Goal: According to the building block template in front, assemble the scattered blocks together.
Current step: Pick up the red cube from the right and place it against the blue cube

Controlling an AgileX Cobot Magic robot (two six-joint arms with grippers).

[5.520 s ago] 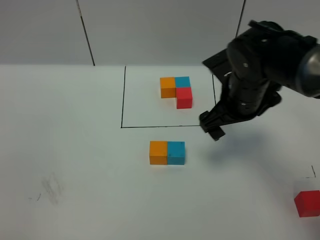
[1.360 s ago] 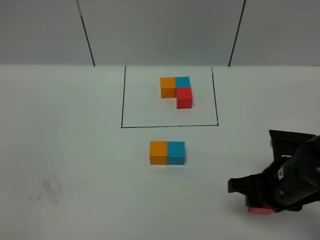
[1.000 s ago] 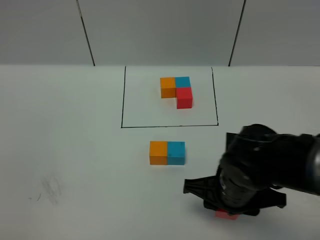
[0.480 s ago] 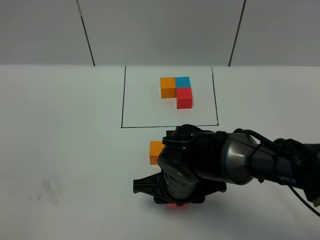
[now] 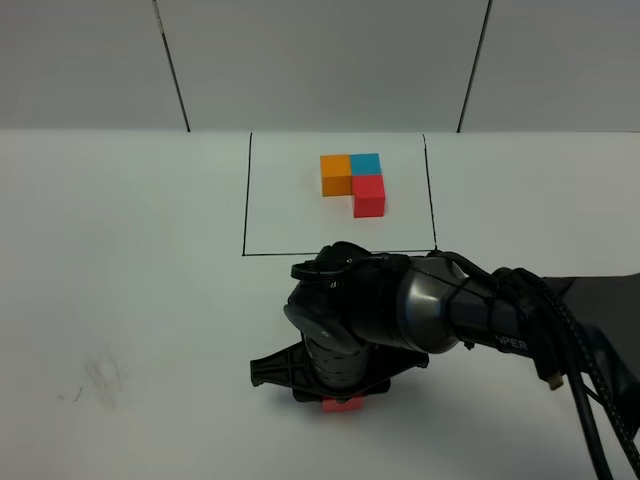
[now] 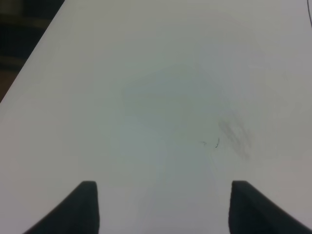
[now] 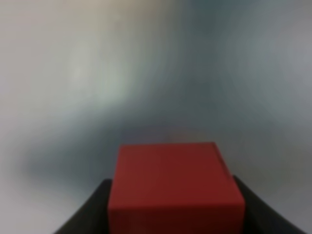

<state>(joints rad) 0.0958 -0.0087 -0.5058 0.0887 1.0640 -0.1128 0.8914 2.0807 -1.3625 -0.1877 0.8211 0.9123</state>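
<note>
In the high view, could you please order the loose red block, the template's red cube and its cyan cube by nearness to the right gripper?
1. loose red block: held in the right gripper.
2. template's red cube: farther back on the table.
3. template's cyan cube: just behind that cube, farthest.

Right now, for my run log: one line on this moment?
right gripper: shut on red cube | left gripper: open, empty | template: inside black rectangle
</note>
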